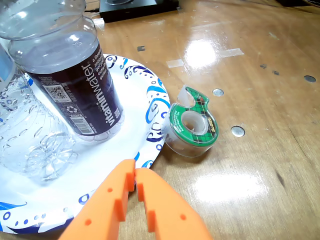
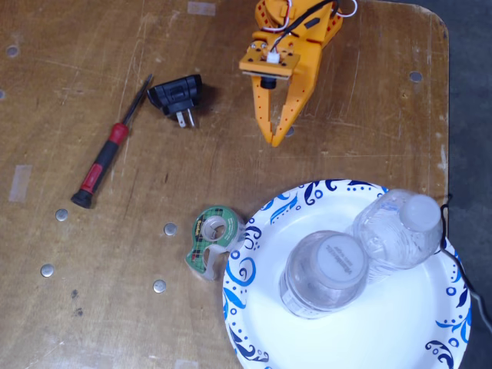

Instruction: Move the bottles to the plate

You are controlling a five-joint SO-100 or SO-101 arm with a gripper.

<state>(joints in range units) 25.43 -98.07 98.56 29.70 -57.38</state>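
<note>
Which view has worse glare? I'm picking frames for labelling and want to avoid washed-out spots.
The wrist view is worse: bright white reflections wash out patches of the varnished table beyond and below the tape dispenser, and the near labelled bottle is cropped. The fixed view is evenly lit, with only mild sheen on the plate.

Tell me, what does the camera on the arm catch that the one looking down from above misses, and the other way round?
Only the wrist view shows the dark label on one bottle and the black box at the table's far edge. Only the fixed view shows the screwdriver, the black plug and the bottle caps. Both show the plate with the two bottles standing on it, the green tape dispenser beside the plate, and the orange gripper, shut and empty.
</note>
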